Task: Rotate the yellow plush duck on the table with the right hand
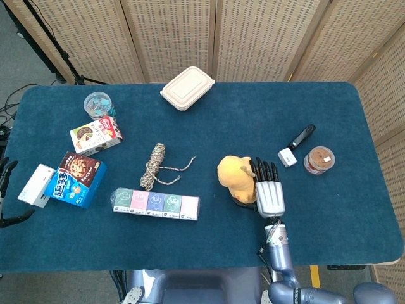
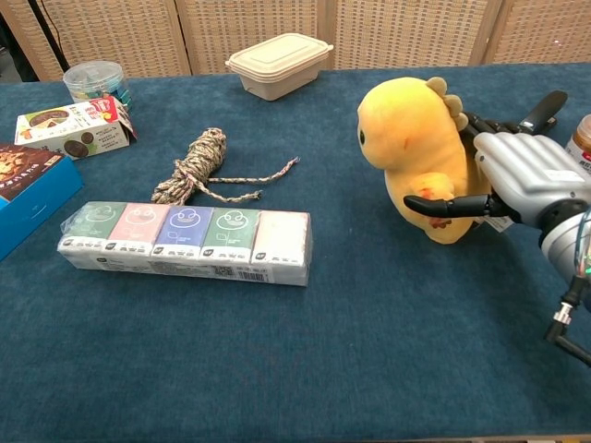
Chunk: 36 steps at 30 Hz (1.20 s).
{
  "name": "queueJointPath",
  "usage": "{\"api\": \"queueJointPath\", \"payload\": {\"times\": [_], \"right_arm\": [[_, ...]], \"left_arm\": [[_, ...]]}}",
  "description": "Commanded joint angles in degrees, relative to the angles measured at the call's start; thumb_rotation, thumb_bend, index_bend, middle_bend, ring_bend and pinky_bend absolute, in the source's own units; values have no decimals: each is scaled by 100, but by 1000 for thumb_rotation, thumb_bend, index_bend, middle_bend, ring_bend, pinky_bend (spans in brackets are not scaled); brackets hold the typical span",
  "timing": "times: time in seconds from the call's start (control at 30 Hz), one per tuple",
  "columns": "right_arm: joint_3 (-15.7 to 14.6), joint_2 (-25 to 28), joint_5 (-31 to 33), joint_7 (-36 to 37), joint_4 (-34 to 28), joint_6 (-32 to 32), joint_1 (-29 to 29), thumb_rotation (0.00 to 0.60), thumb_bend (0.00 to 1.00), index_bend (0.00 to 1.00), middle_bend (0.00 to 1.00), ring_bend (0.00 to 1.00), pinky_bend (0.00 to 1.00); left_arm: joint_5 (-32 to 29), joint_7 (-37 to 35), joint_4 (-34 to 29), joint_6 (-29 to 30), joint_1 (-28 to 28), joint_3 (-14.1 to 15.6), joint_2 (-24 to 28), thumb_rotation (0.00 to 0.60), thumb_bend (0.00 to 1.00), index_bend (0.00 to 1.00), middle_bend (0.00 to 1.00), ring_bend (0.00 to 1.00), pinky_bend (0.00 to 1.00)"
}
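Note:
The yellow plush duck (image 1: 235, 178) stands upright on the blue table (image 1: 354, 114), right of centre. In the chest view the duck (image 2: 416, 152) faces left, its spiky back toward my right hand (image 2: 522, 180). That hand grips it from the right: the thumb (image 2: 443, 205) crosses the front of its lower body and the other fingers lie behind its back. From above, the right hand (image 1: 268, 193) sits just right of the toy. Only dark fingertips of my left hand (image 1: 5, 172) show at the far left edge, off the table.
A row of tissue packs (image 1: 155, 204) and a coil of rope (image 1: 154, 166) lie left of the duck. A stapler (image 1: 296, 144) and a jar (image 1: 318, 159) sit to its right. A lunch box (image 1: 187, 88) is at the back; snack boxes (image 1: 79, 178) crowd the left.

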Motion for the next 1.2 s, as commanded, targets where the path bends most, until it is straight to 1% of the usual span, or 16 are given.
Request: {"api": "queueJointPath", "payload": {"times": [0.03, 0.4, 0.6, 0.73, 0.97, 1.1, 1.2], "right_arm": [[-46, 65, -36, -22, -88, 55, -80, 140, 88, 0, 0, 0, 0], [-138, 228, -137, 54, -308, 158, -306, 140, 88, 0, 0, 0, 0], [-124, 310, -290, 85, -498, 231, -337, 140, 88, 0, 0, 0, 0], [-32, 356, -349, 44, -642, 169, -258, 141, 88, 0, 0, 0, 0], [261, 500, -345, -138, -765, 14, -32, 140, 89, 0, 0, 0, 0], [381, 846, -402, -203, -942, -52, 43, 140, 88, 0, 0, 0, 0], [473, 1222, -456, -234, -1110, -70, 63, 142, 88, 0, 0, 0, 0]], "left_arm": [[1, -9, 0, 8, 5, -1, 1, 600, 22, 0, 0, 0, 0], [18, -31, 4, 17, 12, 5, 6, 600, 23, 0, 0, 0, 0], [21, -20, -1, 24, 15, 7, 4, 600, 23, 0, 0, 0, 0], [32, -8, -8, 24, 16, 15, 3, 600, 23, 0, 0, 0, 0], [38, -82, 8, 25, 25, 16, 19, 600, 23, 0, 0, 0, 0], [53, -135, 21, 29, 31, 20, 35, 600, 23, 0, 0, 0, 0], [80, -154, 20, 39, 36, 27, 41, 600, 22, 0, 0, 0, 0]]}}
